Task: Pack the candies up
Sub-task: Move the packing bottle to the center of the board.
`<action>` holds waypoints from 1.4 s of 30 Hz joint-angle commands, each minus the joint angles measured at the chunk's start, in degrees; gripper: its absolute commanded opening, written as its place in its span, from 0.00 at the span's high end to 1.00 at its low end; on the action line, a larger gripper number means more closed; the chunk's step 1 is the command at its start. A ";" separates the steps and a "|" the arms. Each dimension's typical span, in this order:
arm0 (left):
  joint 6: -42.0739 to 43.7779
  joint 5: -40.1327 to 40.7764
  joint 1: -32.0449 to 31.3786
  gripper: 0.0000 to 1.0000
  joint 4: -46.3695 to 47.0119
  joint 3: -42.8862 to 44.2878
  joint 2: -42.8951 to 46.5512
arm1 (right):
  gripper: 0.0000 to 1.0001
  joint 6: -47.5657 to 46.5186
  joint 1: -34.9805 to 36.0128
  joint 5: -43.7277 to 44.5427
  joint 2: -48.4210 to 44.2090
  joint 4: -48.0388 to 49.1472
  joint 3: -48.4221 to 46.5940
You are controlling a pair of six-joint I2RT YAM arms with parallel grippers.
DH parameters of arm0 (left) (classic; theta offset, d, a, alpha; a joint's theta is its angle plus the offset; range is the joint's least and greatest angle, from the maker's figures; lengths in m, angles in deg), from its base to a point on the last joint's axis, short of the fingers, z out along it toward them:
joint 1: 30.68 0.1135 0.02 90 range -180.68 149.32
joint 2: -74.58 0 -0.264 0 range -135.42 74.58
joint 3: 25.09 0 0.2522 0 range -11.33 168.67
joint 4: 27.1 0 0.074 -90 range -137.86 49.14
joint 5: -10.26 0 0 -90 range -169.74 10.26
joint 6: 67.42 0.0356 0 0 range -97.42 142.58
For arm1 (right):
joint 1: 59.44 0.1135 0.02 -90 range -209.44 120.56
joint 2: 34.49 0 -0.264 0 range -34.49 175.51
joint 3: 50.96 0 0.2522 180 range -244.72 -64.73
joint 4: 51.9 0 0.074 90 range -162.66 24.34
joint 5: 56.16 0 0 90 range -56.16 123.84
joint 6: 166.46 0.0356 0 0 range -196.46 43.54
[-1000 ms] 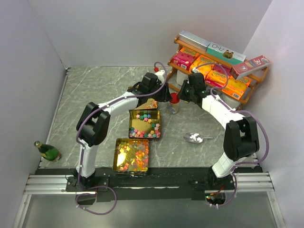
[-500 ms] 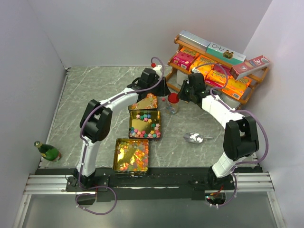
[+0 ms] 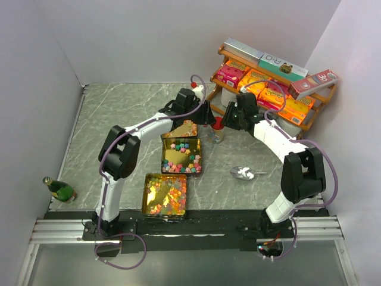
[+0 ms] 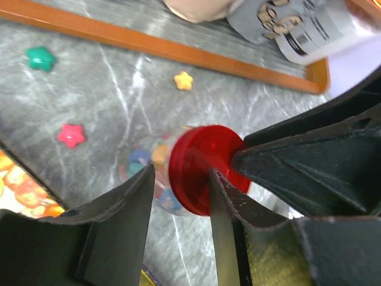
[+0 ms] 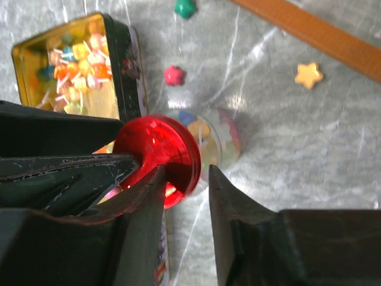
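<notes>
A small clear jar (image 3: 218, 134) with a red lid (image 3: 218, 124) stands upright beside the tins, with mixed candies (image 4: 147, 159) inside. My left gripper (image 4: 181, 174) hangs open over it, one finger (image 4: 225, 226) crossing the lid (image 4: 199, 170). From the other side my right gripper (image 5: 186, 173) is open too, its left finger (image 5: 140, 208) over the lid (image 5: 156, 152). In the top view both grippers (image 3: 208, 119) (image 3: 227, 121) meet at the jar. More candies lie in three gold tins (image 3: 181, 156) (image 3: 165, 194). Loose star candies (image 4: 71, 135) (image 5: 308, 74) lie on the table.
One of the gold tins stands just left of the jar. A metal scoop (image 3: 243, 173) lies to the front right. An orange shelf (image 3: 271, 89) of boxes stands at the back right, its base rail (image 4: 178, 50) close behind the jar. A green bottle (image 3: 59, 189) lies front left.
Both grippers' jaws have spread wider at the red lid. The left wrist has shifted a little toward the back and then settled; the jar stands where it was.
</notes>
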 commanded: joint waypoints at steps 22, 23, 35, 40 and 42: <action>-3.92 2.81 0.08 0.07 0.22 -2.30 12.03 | 0.43 4.29 -5.50 -4.35 6.62 -9.63 -15.10; -4.72 3.68 0.61 0.07 -0.39 -1.68 11.07 | 0.44 3.94 -5.68 -6.53 8.03 -11.46 -16.51; -10.26 -0.97 3.34 0.51 -15.95 20.47 -10.38 | 0.57 3.94 -6.30 -15.16 17.27 -10.25 -16.97; -8.69 -0.18 3.34 0.58 -17.09 19.60 -12.23 | 0.60 3.50 -6.21 -17.89 17.62 -9.46 -14.34; -8.33 -0.70 3.16 0.61 -16.75 18.54 -12.50 | 0.61 3.23 -6.38 -17.98 17.27 -9.37 -13.02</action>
